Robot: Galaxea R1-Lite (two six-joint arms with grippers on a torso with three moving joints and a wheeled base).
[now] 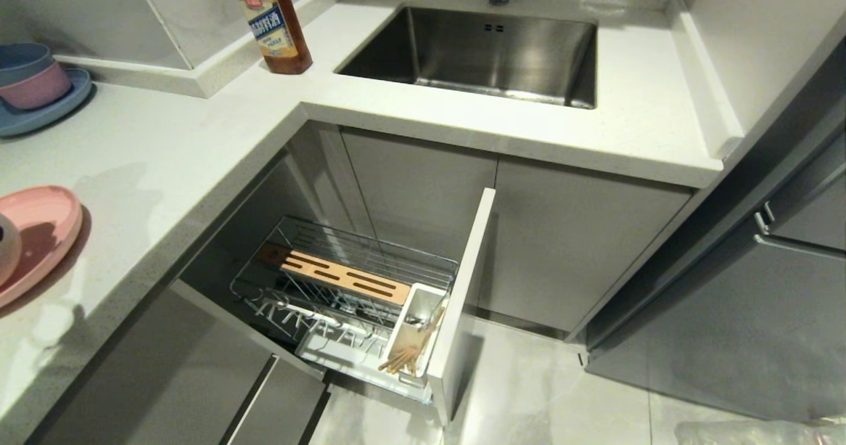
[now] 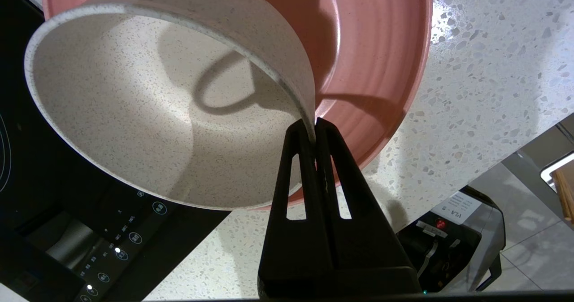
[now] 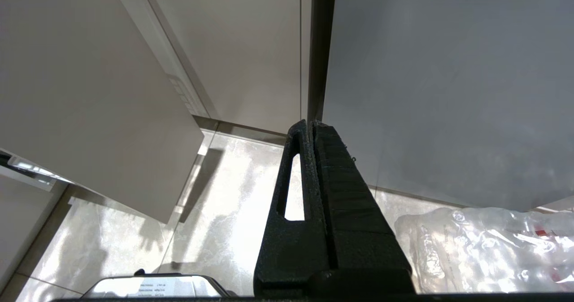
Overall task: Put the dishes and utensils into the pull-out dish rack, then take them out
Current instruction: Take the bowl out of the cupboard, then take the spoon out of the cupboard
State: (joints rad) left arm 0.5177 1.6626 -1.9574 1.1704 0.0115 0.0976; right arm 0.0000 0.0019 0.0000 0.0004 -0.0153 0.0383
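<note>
Left hand (image 2: 314,129) pinches bowl (image 2: 148,113) rim over pink plate (image 2: 381,68).

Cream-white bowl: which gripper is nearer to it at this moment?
Left. The left gripper is shut on the cream-white bowl's rim, holding it tilted over the pink plate. The right gripper is shut and empty, down by the cabinet fronts above the floor, away from it.

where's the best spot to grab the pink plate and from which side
Probably the plate's raised rim on the side nearest the counter edge, coming in from over that edge. It lies flat, so only the upturned rim offers a pinch, and the bowl, tilted in the left end effector's grip on its wall, hangs over the rest.
</note>
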